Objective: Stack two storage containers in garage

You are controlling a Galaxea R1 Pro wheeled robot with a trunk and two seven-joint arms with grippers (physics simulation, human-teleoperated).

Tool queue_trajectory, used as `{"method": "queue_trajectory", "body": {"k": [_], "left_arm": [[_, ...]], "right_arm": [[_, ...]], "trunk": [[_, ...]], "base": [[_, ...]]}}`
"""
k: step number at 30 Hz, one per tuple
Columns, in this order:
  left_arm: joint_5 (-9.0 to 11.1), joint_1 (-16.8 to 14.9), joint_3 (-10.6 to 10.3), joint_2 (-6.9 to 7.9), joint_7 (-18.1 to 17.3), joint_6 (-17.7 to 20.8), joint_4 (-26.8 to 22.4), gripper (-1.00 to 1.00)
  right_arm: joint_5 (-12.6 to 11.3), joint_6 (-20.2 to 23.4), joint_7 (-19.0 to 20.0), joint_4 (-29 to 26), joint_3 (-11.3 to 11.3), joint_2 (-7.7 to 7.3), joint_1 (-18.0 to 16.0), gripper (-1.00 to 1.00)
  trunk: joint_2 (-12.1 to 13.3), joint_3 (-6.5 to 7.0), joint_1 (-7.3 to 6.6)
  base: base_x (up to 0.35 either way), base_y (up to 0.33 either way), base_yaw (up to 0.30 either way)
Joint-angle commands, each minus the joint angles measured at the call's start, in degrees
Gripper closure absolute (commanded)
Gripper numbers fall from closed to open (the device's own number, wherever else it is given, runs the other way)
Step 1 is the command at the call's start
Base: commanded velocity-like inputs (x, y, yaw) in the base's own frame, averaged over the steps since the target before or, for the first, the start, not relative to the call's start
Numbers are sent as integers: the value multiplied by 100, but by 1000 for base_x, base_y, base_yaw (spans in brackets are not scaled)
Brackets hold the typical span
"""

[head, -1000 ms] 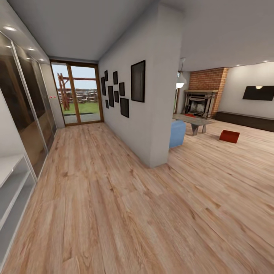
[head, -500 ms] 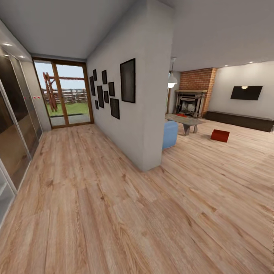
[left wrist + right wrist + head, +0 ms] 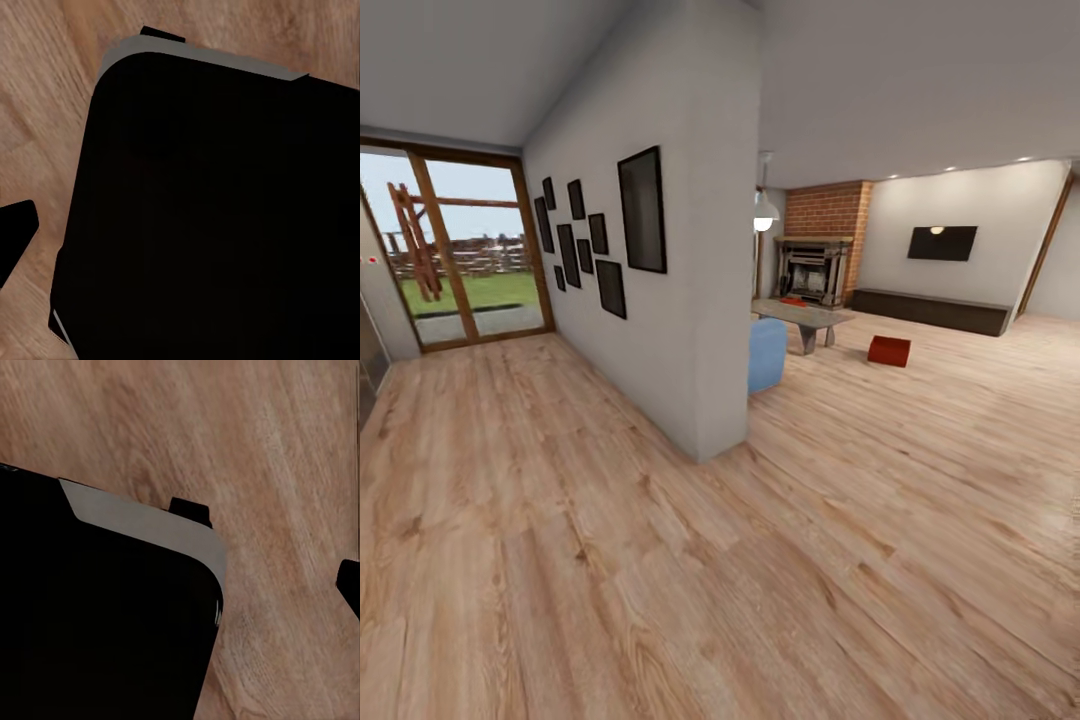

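Can't tell if the fingers on either arm are spread or pressed together; both wrist cameras just look down past a big dark rounded body of the robot at the wood-plank floor [image 3: 285, 450]. Compared with a second ago the whole head view has swung right, so the living room has opened up, which I'd read as the robot turning in to fetch. One orange-red storage container [image 3: 888, 351] sits on the planks to the right of the low desk [image 3: 802, 316], near the brick fireplace [image 3: 815, 255]. The partition wall's corner [image 3: 722, 300] is the edge to clear, with wide bare floor right of it.
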Motion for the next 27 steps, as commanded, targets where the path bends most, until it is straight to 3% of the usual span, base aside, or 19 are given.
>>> {"method": "queue_trajectory", "body": {"k": [1, 27], "left_arm": [[28, -1, 3, -1, -2, -16, 0, -100], [28, -1, 3, -1, -2, -13, 0, -100]], "right_arm": [[-26, -28, -15, 15, 44, 3, -7, -100], [-18, -31, -15, 12, 48, 3, -8, -100]], "trunk": [[-3, -6, 3], [-3, -6, 3]], "base": [[321, 0, -284], [321, 0, -286]]}}
